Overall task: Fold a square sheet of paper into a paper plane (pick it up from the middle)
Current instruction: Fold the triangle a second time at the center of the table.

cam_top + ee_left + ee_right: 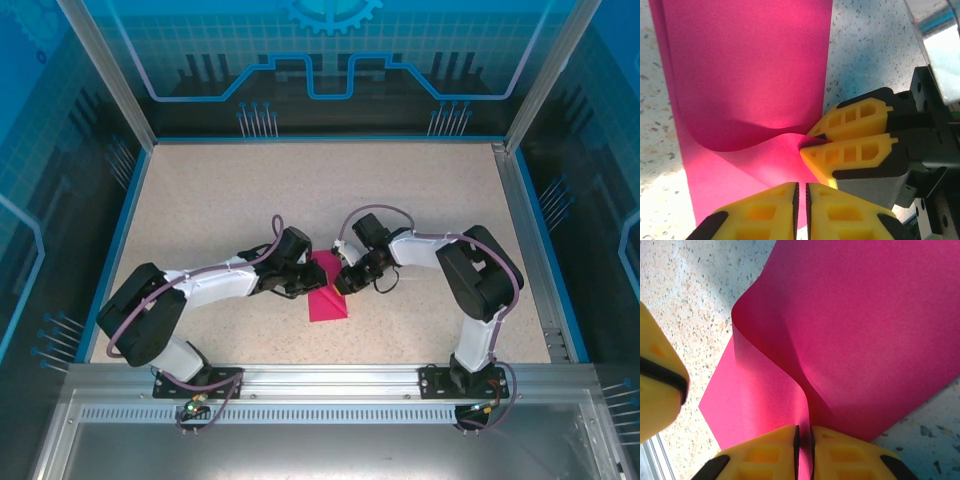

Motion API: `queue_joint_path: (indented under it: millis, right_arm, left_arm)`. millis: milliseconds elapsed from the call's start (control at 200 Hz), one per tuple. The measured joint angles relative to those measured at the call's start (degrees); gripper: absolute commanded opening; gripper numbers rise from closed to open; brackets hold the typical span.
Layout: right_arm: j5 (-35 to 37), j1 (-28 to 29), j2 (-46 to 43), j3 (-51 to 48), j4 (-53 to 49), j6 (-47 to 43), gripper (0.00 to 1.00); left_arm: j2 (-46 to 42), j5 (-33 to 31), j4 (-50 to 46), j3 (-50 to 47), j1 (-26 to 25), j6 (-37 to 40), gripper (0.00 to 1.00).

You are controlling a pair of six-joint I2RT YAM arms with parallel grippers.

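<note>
The right claw is slightly open around a raised pleat of the square sheet of paper. The left claw has its jaws almost together at the sheet's edge; whether paper sits between them cannot be told. The sheet lies buckled mid-surface, between both claws.

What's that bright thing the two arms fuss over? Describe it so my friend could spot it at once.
On the speckled table, look near the front, where the two white arms meet. There lies the square sheet of paper, partly folded over, between the right tool's parted jaws. It alone is magenta-pink.
</note>
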Motion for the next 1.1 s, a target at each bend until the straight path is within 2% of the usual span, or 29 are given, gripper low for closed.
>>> queue_joint_path:
  millis: [305,1095]
  right_arm:
    - [0.0,0.0,0.0,0.0,0.0,0.0,0.15]
    - [0.0,0.0,0.1,0.0,0.0,0.0,0.16]
  left_arm:
    - [3.7,1.2,3.8,0.0,0.0,-1.2,0.15]
    - [5.2,1.1,6.3,-1.7,-0.4,-2.0,0.14]
